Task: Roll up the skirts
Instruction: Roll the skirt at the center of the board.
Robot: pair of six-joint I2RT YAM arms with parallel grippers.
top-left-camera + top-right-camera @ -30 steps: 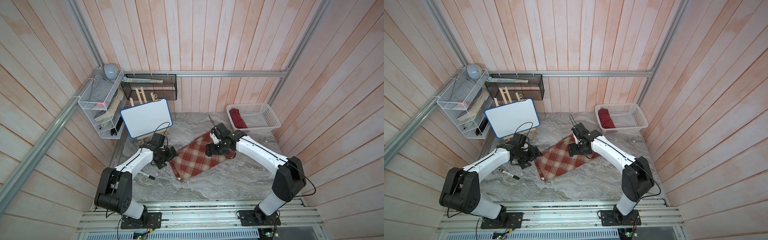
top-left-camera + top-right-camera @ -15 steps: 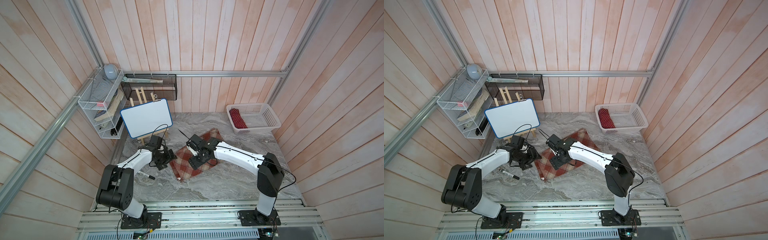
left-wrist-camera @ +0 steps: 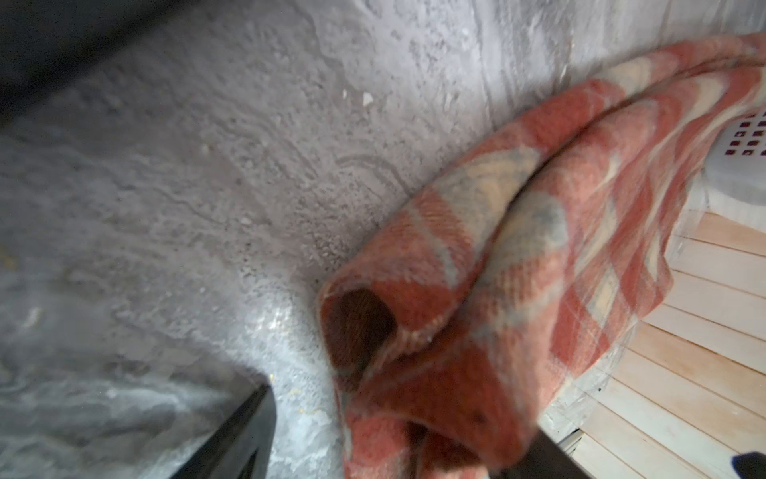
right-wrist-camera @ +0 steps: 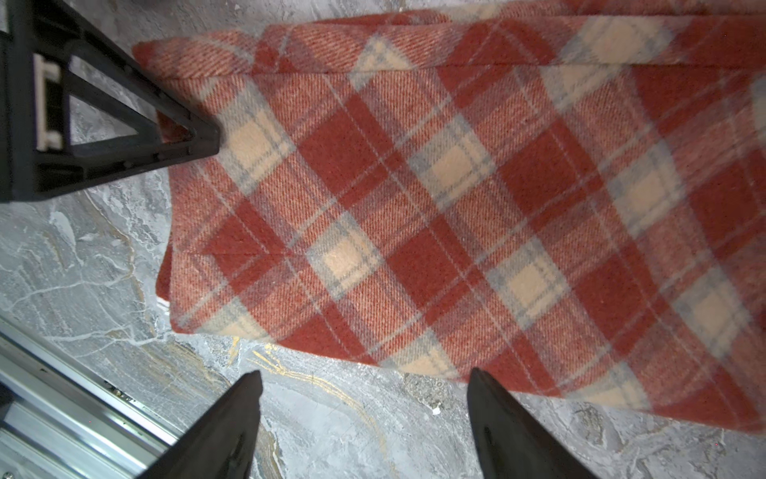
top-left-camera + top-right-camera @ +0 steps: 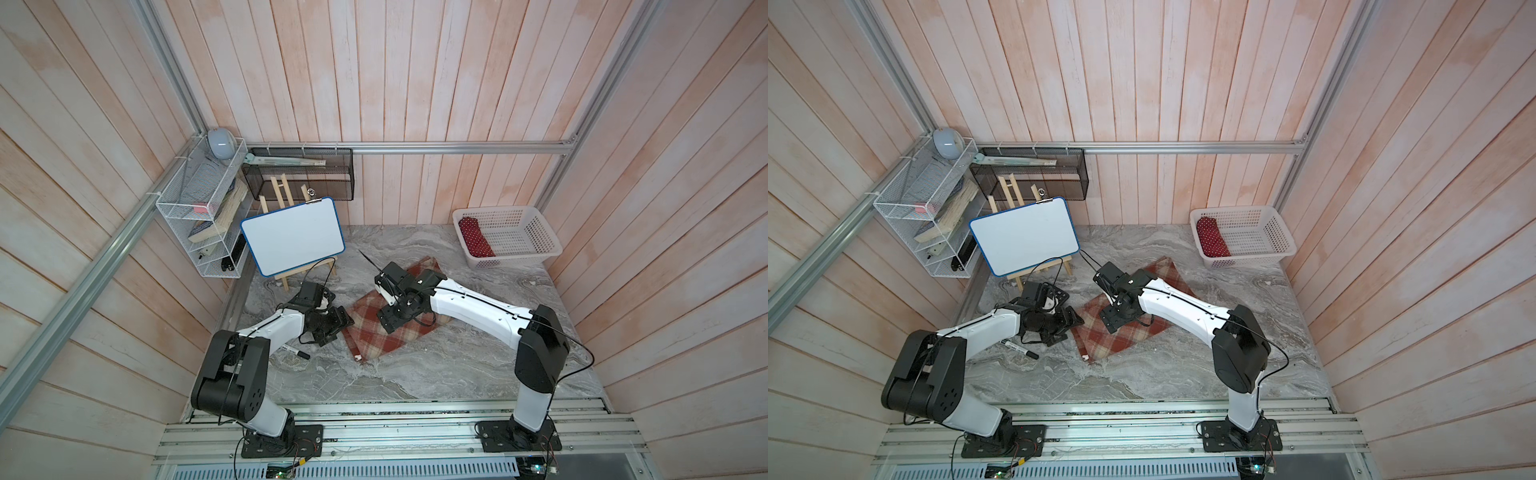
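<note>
The skirt (image 5: 374, 338) (image 5: 1117, 343), thick rust-red, cream and tan plaid, lies flat on the marble table (image 5: 415, 374), folded lengthwise. My left gripper (image 5: 343, 322) (image 5: 1074, 318) sits low at the skirt's left corner. In the left wrist view the folded corner of the skirt (image 3: 518, 249) bulges between the fingers of the open left gripper (image 3: 398, 419). My right gripper (image 5: 390, 324) (image 5: 1111, 323) hovers over the skirt's middle. In the right wrist view the right gripper (image 4: 364, 398) is open over the skirt (image 4: 456, 186), near its edge. One left finger (image 4: 124, 137) touches its corner.
A white basket (image 5: 540, 249) at the back right holds a red dotted roll (image 5: 473, 237). A whiteboard on an easel (image 5: 293, 235) stands at the back left, beside a wire shelf (image 5: 199, 216). A black marker (image 5: 295, 352) lies by the left arm.
The right arm shifted a little from over the skirt's right part to over its middle. The left gripper stayed at the left corner and its jaws narrowed a little.
</note>
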